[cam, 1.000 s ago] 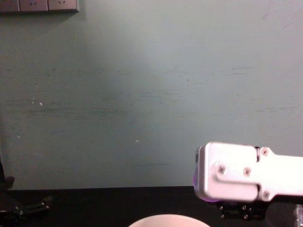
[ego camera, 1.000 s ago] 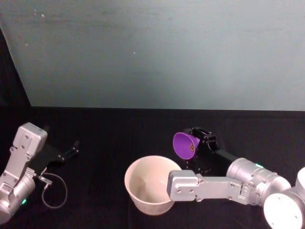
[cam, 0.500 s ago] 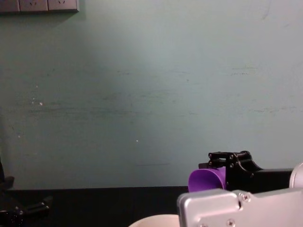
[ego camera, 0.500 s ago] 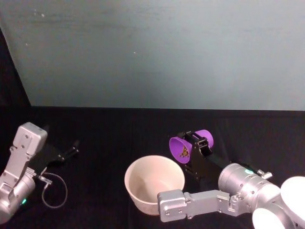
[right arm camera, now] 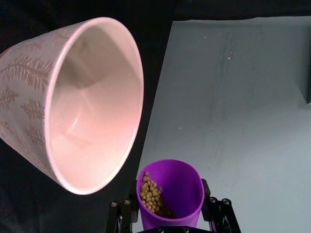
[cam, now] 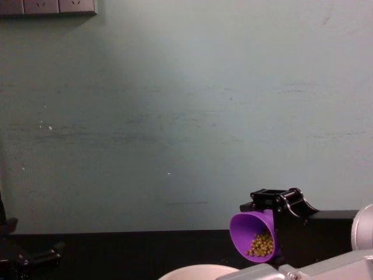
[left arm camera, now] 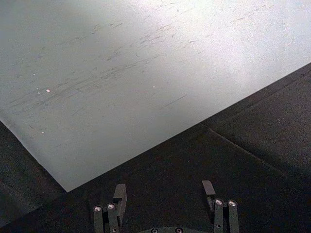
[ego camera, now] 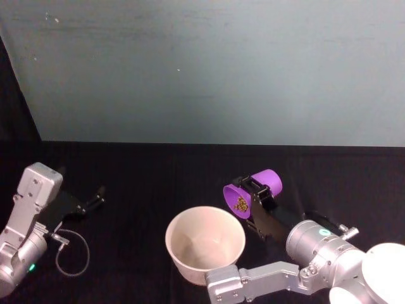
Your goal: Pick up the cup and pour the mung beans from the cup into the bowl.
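Observation:
My right gripper (ego camera: 254,195) is shut on the purple cup (ego camera: 271,180) and holds it in the air just right of the white bowl (ego camera: 190,273), level with its far rim. The cup is tipped on its side with its mouth toward the bowl. The mung beans (ego camera: 241,204) lie heaped at the cup's lower lip. In the right wrist view the cup (right arm camera: 170,187) sits between the fingers (right arm camera: 119,216), the beans (right arm camera: 151,194) are inside it, and the bowl (right arm camera: 138,97) shows a bare inside. The chest view shows the tilted cup (cam: 252,228) above the bowl rim (cam: 198,272).
My left gripper (ego camera: 95,199) rests parked at the far left of the black table, open in the left wrist view (left arm camera: 164,191). A loop of cable (ego camera: 73,253) lies beside it. A pale green wall stands behind the table.
The right wrist has rolled and tipped the cup further toward the bowl. The beans have slid down to the cup's lip. The right forearm link has dropped lower. The left arm has not moved.

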Controlling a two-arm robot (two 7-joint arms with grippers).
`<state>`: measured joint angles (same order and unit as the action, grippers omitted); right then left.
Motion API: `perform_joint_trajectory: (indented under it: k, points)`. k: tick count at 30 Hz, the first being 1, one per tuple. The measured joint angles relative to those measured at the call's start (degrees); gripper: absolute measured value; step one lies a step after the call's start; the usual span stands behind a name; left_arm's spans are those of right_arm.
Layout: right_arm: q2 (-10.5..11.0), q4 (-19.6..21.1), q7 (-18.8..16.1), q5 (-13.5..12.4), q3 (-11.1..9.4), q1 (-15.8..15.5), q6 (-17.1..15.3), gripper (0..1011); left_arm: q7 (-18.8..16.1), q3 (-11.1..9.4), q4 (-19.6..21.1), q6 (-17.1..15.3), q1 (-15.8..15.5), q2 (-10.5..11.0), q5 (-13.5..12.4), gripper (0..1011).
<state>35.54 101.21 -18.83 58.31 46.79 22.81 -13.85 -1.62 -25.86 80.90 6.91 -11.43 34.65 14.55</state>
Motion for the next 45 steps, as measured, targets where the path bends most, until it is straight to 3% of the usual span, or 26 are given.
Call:
perform_joint_trajectory:
  k: [8, 45]
  points:
    - [-0.4, 0.2, -0.6, 2.2, -0.1, -0.4, 0.5, 718, 0.0, 0.0, 0.0, 0.0, 0.0, 0.0, 0.0, 1003]
    - [-2.9, 1.2, -3.5, 7.8, -2.9, -2.5, 2.6, 718, 0.0, 0.0, 0.0, 0.0, 0.0, 0.0, 0.0, 1003]
